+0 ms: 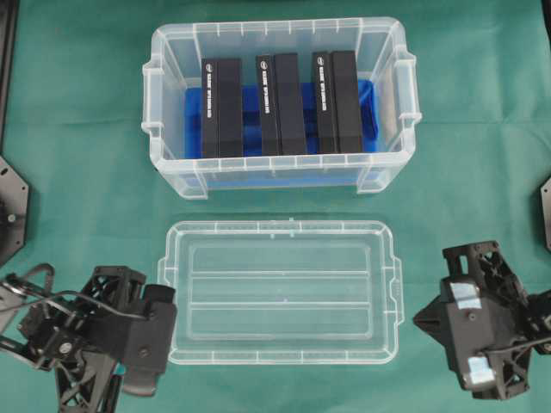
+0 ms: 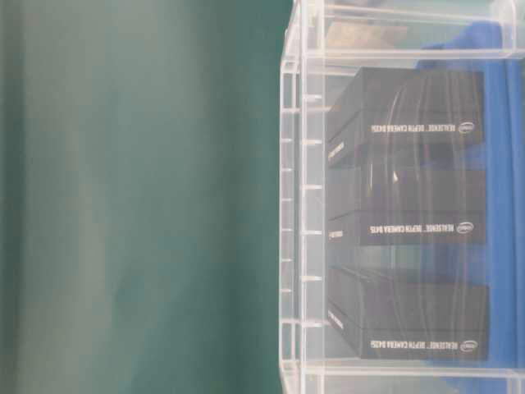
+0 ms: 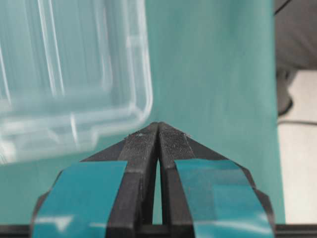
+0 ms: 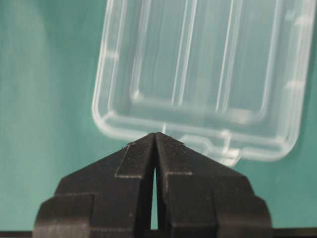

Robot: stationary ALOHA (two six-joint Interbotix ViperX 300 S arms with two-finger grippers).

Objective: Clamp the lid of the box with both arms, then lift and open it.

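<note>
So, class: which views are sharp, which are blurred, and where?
Overhead: evenly lit and sharp on lid and box. Table-level: box sharp, cloth a soft blur. Both wrist views: gripper tips crisp, lid behind them out of focus.

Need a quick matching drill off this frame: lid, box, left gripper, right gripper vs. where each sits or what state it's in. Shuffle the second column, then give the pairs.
Column 1
1. lid
2. box
3. left gripper
4. right gripper

Column 2
A. open-topped, holding three black blocks on a blue insert
B. shut on nothing, off the lid's left end
C. lying flat on the green cloth in front of the box
D. shut on nothing, off the lid's right end

Pairs: 1-C, 2-A, 3-B, 4-D
</note>
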